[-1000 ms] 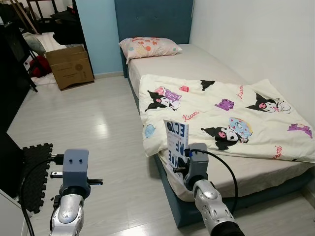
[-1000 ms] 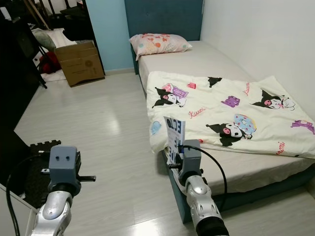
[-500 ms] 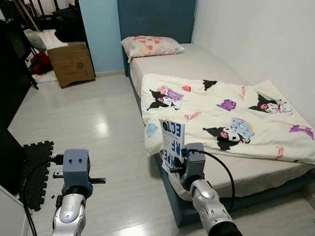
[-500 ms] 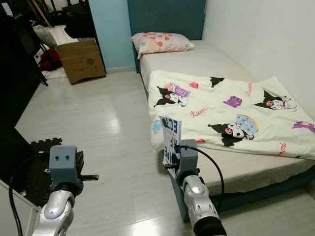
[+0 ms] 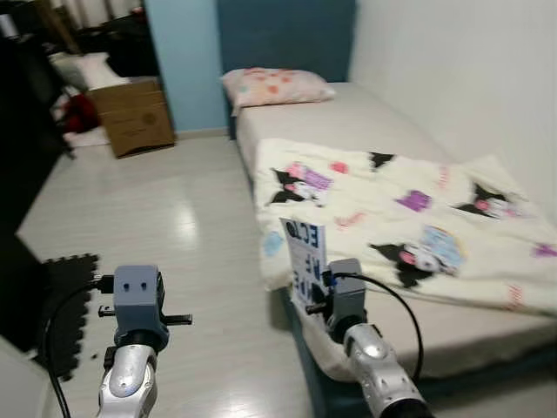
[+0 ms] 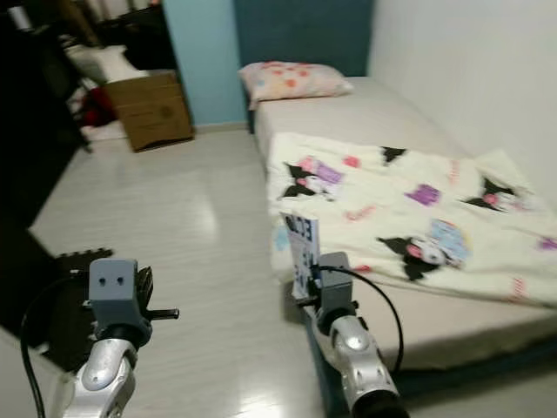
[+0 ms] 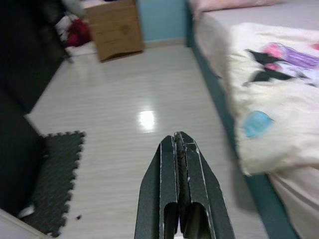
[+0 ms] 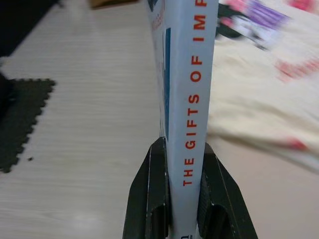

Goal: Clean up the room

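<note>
My right gripper (image 8: 184, 164) is shut on a white and blue book (image 5: 305, 258) and holds it upright beside the foot corner of the bed. The book's spine (image 8: 197, 94) carries red lettering and sits between the two black fingers (image 8: 154, 194). My left gripper (image 7: 179, 144) is shut with nothing in it, low on the left above the pale wood floor (image 5: 183, 218). A cream cartoon-print blanket (image 5: 409, 218) lies rumpled across the bed, hanging over its near side.
A pink pillow (image 5: 274, 87) lies at the head of the bed (image 5: 348, 113). A cardboard box (image 5: 132, 115) stands by the blue wall at the back left, with red and white items beside it. Dark furniture and a black foam mat (image 5: 52, 305) line the left side.
The camera has shifted and the picture is blurred. The book stays gripped upright in my right gripper; my left gripper stays shut.
</note>
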Tool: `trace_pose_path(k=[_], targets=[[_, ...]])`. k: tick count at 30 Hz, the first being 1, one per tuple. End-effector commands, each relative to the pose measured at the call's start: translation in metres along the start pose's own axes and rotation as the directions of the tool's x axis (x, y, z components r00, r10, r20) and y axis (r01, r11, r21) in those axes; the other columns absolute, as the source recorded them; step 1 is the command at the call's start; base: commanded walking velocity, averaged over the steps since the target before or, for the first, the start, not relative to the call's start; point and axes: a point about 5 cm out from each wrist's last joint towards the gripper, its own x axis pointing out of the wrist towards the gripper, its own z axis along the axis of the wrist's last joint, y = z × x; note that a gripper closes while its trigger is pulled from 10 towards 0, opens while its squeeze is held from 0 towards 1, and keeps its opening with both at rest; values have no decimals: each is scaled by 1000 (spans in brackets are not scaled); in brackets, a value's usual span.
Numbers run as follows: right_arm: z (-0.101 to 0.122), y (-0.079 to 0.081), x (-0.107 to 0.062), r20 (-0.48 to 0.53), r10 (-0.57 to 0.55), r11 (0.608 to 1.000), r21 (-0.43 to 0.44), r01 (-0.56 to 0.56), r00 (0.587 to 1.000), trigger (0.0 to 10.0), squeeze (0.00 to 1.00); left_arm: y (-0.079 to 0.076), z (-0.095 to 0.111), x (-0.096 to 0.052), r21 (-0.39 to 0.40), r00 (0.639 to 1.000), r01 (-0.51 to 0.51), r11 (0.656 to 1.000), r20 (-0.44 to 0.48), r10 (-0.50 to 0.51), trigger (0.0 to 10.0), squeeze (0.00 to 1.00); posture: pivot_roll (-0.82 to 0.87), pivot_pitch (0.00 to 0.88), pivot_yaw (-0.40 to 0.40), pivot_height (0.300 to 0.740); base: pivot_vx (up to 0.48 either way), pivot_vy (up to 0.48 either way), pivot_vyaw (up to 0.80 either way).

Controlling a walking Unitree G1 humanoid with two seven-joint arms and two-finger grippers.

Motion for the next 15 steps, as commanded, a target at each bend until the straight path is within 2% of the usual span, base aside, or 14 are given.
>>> trace_pose_path(k=[1, 5, 8, 15], targets=[[13, 8, 3, 67, 34, 999, -17, -33, 997, 10000, 0, 4, -1, -2, 3, 1000, -11, 1000, -3, 11, 10000, 0, 15, 84, -26, 740, 368, 0, 800], [14, 9, 4, 66, 40, 999, -19, -38, 997, 10000, 0, 4, -1, -1, 2, 1000, -14, 1000, -4, 14, 10000, 0, 15, 84, -29, 740, 369, 0, 800], [15, 9, 5, 71, 46, 999, -21, -44, 996, 10000, 0, 5, -1, -1, 1, 1000, -17, 1000, -5, 17, 10000, 0, 17, 83, -31, 740, 370, 0, 498], [15, 11, 7, 66, 63, 998, -27, -62, 996, 10000, 0, 8, -1, 0, 0, 1000, -24, 1000, -6, 24, 10000, 0, 19, 82, -34, 740, 365, 0, 0]])
